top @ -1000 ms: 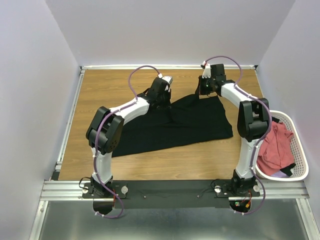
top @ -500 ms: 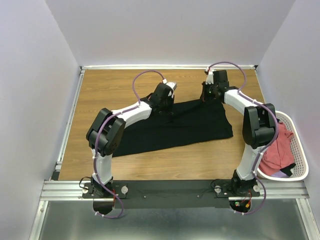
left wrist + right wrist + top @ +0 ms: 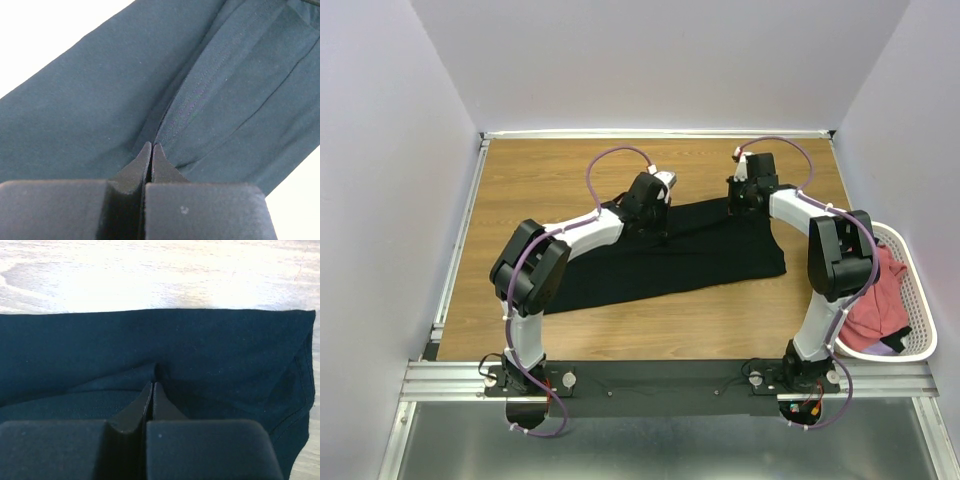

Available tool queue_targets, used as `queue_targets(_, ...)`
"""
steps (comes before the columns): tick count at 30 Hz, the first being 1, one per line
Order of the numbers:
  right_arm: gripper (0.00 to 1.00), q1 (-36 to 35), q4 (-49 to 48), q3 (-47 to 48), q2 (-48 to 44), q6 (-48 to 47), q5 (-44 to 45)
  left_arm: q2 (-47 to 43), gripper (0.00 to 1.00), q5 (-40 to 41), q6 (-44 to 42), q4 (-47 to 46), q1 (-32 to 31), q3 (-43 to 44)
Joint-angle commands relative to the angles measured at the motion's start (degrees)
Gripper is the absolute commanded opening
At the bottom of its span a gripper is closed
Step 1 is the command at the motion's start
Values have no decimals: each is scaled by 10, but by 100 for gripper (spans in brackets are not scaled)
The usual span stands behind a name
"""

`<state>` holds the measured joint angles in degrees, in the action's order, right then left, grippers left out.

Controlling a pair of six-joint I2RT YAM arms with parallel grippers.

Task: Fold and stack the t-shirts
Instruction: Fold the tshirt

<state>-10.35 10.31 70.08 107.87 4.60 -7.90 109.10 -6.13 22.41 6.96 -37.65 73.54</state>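
the black t-shirt [image 3: 680,255] lies spread on the tabletop [image 3: 550,170], with both arms at its far edge. the left gripper [image 3: 151,146] is pinched together on a thin ridge of cloth beside a stitched seam. the right gripper [image 3: 152,385] is closed on a small pucker near the hem. the cloth looks light, thin and limp, so it will likely sag and drag; hems and corners give the surest hold. the salmon-red t-shirts [image 3: 875,300] sit bunched in the white basket [image 3: 923,310].

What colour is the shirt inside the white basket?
The shirt in the basket is salmon-red, clearest from the top camera.
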Motion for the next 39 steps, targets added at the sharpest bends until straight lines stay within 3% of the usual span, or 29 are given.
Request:
queue_targets(1, 8, 11, -21, -15, -11, 5, 38, -8, 0, -13, -7, 2, -9, -13)
queue_targets(8, 10, 13, -23, -25, -13, 15, 37, -1, 4, -33, -9, 13, -21, -16)
queue_targets(12, 14, 13, -23, -29, -19, 17, 32, -10, 12, -7, -4, 17, -29, -21)
queue_targets(19, 39, 12, -21, -43, -60, 28, -4, -31, 17, 15, 7, 21, -33, -30)
queue_targets(26, 51, -8, -21, -53, -129, 63, -49, -74, 18, 31, 19, 13, -52, -59)
queue_targets(27, 51, -20, -20, -51, -134, 70, -55, -78, 92, 31, 19, 11, -53, -64)
queue_targets(28, 52, -27, -20, -50, -137, 73, -58, -83, 98, 30, 25, 9, -55, -68)
queue_targets(34, 54, -64, -19, -35, -127, 101, -77, -150, 98, 57, 46, -17, -59, -123)
queue_targets(39, 54, -92, -19, -37, -111, 119, -88, -209, 98, 153, 64, -12, -58, -146)
